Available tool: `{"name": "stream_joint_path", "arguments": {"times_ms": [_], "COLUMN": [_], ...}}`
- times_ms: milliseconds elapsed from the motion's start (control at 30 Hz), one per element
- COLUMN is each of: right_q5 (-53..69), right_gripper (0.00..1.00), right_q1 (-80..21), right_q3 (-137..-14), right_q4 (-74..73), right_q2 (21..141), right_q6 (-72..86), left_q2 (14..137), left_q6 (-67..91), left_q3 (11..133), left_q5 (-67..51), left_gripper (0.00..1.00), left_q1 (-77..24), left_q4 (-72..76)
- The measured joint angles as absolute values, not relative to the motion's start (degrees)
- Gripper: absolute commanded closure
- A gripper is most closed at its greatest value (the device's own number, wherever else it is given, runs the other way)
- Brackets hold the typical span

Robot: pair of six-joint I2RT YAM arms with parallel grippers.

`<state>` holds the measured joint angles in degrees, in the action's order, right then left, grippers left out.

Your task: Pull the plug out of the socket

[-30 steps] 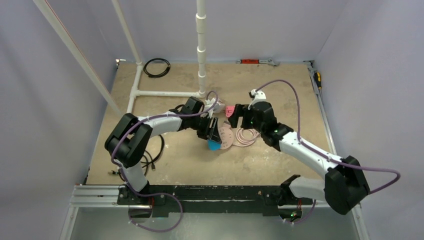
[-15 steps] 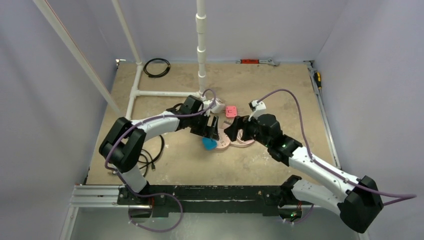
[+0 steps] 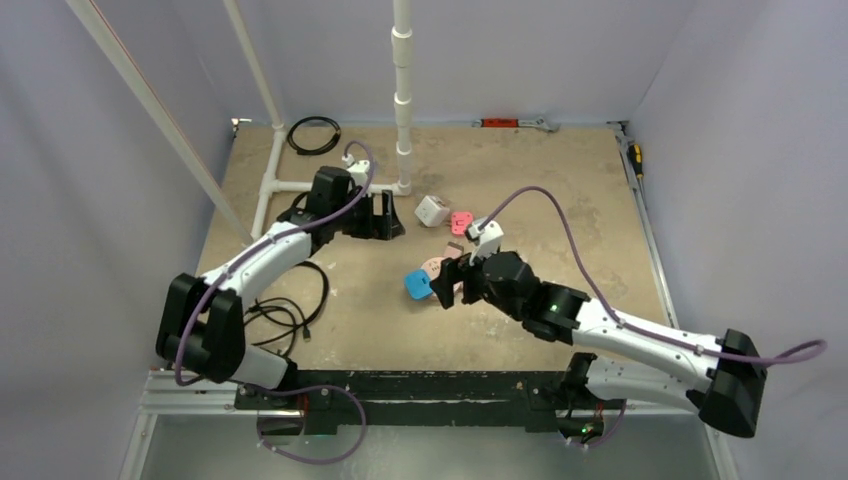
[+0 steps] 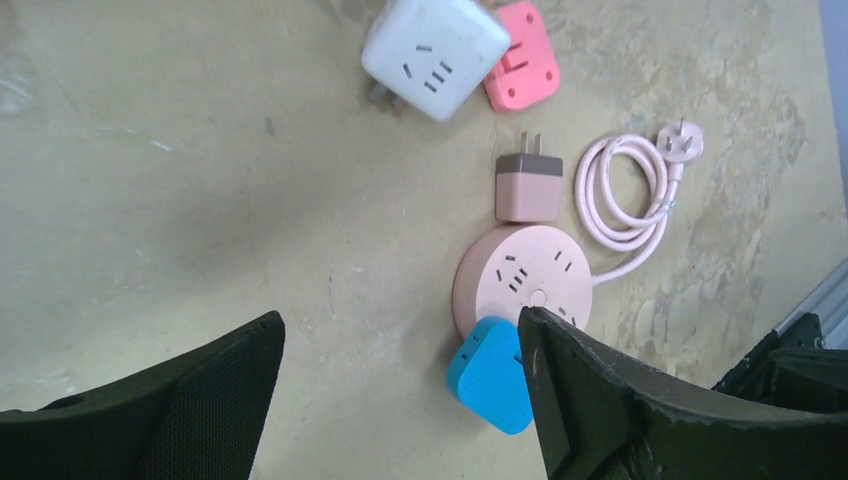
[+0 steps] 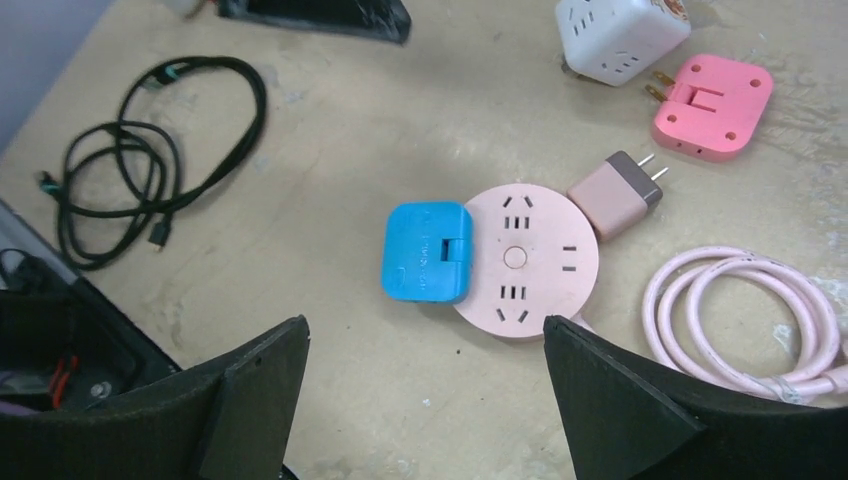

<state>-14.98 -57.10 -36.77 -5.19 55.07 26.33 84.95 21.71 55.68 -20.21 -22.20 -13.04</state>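
Observation:
The flat round pale-pink socket (image 5: 525, 262) lies face up on the table, its coiled pink cord (image 5: 745, 320) beside it. The small square pink plug (image 5: 712, 105) rests apart from the socket, prongs showing, next to a white cube adapter (image 5: 620, 25). A blue plug (image 5: 427, 250) overlaps the socket's edge; whether it is seated I cannot tell. My right gripper (image 5: 425, 325) hovers open just on the near side of the socket (image 3: 436, 268), holding nothing. My left gripper (image 3: 396, 222) is open and empty, well back to the left; its view shows the socket (image 4: 525, 285) ahead.
A tan adapter (image 5: 615, 192) lies on its side touching the socket's far edge. Black cables (image 5: 130, 150) sprawl at the left of the table. A white pipe frame (image 3: 300, 185) stands at the back, with a black cable coil (image 3: 313, 134) behind it.
My left gripper opened, let go of the socket and drew back to the far left. The socket dropped flat. My right arm pulled away from the pink plug toward the near side.

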Motion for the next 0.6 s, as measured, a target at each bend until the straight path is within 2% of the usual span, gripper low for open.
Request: {"name": "stream_joint_path", "arguments": {"times_ms": [233, 600], "right_q5": [-29.2, -42.0], "right_gripper": [0.08, 0.06], "right_q1": [-67.1, -73.3], "right_q3": [-46.3, -60.5], "right_q4": [-10.3, -17.3], "right_q2": [70.7, 93.1], "right_q6": [26.3, 27.2], "left_q2": [74.6, 73.3], "left_q6": [19.4, 18.4], "left_q3": [55.7, 55.5], "left_q5": [-10.5, -5.4], "left_gripper": [0.15, 0.1], "left_q1": [-22.7, -21.9], "left_q4": [-13.2, -13.9]}}
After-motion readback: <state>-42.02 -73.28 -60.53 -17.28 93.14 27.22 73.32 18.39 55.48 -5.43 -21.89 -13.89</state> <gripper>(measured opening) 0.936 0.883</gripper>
